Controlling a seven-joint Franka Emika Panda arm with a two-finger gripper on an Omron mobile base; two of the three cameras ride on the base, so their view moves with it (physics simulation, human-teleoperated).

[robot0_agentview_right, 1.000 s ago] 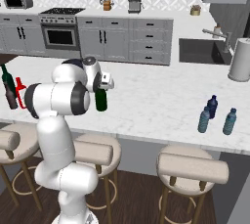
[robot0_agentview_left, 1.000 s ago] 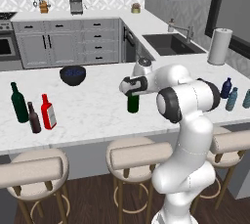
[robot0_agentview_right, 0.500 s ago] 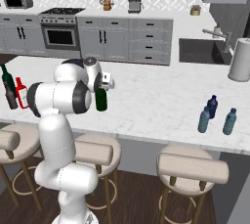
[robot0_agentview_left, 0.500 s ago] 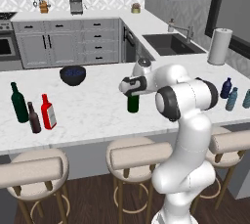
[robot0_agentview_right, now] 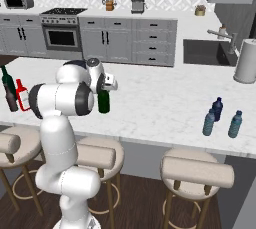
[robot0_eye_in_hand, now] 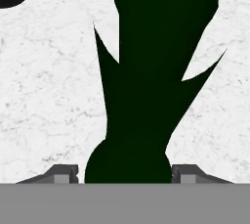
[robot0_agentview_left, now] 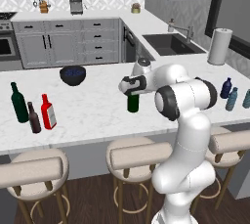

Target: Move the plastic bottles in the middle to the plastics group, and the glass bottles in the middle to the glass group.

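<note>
Seven bottles stand on the marble counter (robot0_agentview_left: 93, 103): three near its left end, the dark teal-green wine bottle (robot0_agentview_left: 19, 103), small brown bottle (robot0_agentview_left: 33, 118) and red bottle (robot0_agentview_left: 48, 112) close together; three near its right end, a navy bottle (robot0_agentview_right: 217, 109) and two pale blue ones (robot0_agentview_right: 209, 122) (robot0_agentview_right: 234, 124); and one green wine bottle (robot0_agentview_left: 133, 101) mid-counter, toward the front edge. A dark bowl (robot0_agentview_left: 72, 75) sits behind; its contents cannot be made out. The gripper (robot0_eye_in_hand: 125, 174) sits over the green bottle's top, one fingertip on each side of the neck; whether they press it I cannot tell.
</note>
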